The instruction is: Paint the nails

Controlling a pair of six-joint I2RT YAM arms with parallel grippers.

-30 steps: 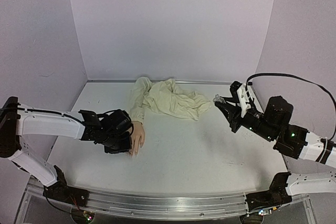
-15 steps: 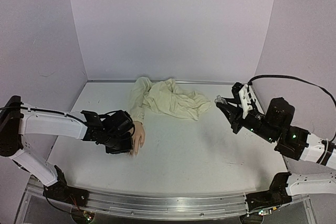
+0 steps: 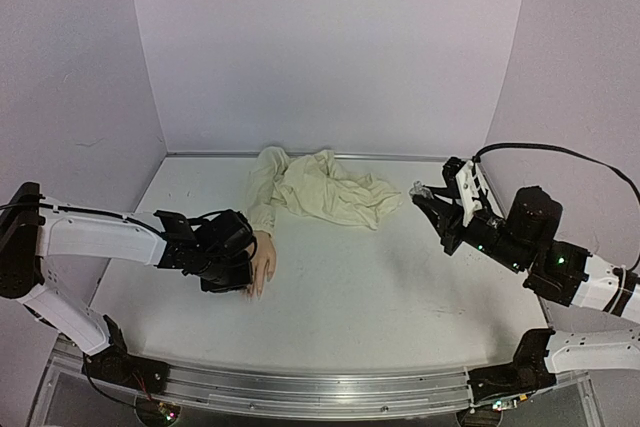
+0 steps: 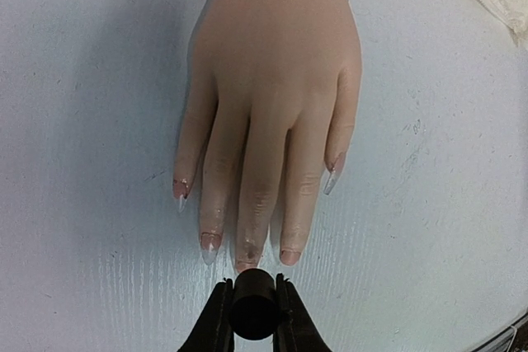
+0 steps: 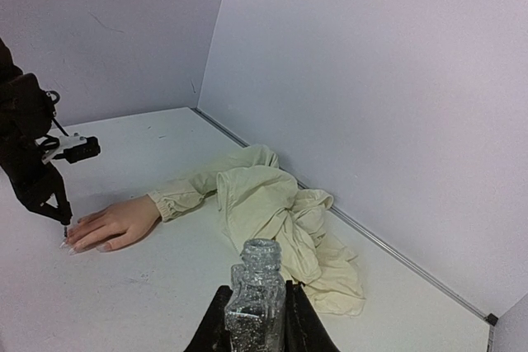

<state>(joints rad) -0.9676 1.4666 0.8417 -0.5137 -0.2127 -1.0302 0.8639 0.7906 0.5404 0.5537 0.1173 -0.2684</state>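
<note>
Left claw [image 4: 252, 329] clamping dark brush cap [image 4: 252, 302], hovering at fingertips of mannequin hand [image 4: 276, 96], which is lying palm-down on desk [image 4: 429, 204], left of centre. Nails [image 4: 209, 241] being tiny, brush risking smearing skin or nudging hand. Right claw [image 5: 254, 331] gripping uncapped polish bottle [image 5: 257, 278], well apart; any tilting risking spilling.

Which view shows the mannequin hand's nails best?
The left wrist view: the nails appear close, from above. In the top external view the left gripper partly hides the hand; the right wrist view shows it far away.
</note>
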